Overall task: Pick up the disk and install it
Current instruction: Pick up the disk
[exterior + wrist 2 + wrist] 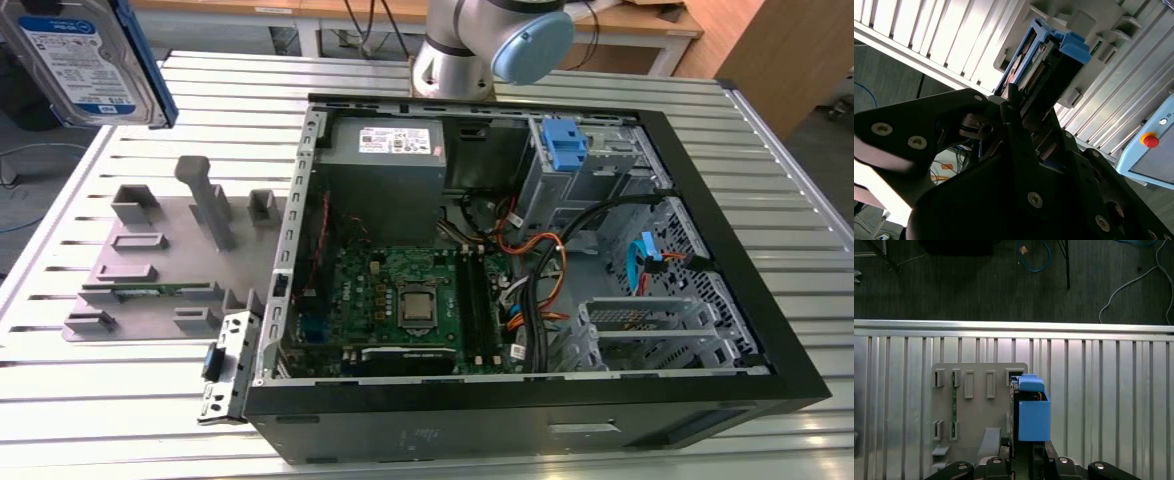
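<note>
The disk [83, 58], a silver drive with a white-and-blue label in a blue carrier bracket, hangs in the air at the exterior view's upper left, above the slatted table. Both wrist views show my gripper [1019, 115] shut on it, black fingers [1004, 462] clamping one end. The disk's blue carrier [1032, 412] juts out beyond the fingers, over the grey fixture plate [979, 405]. The disk's connector edge [1036, 75] faces the second wrist view.
An open computer case [747, 390] lies on the table at the exterior view's right, with a motherboard [400, 300], a grey power-supply box [387, 140] and a drive cage with a blue latch [567, 145]. The arm's base [467, 50] stands behind it. A red stop button [1150, 141] sits nearby.
</note>
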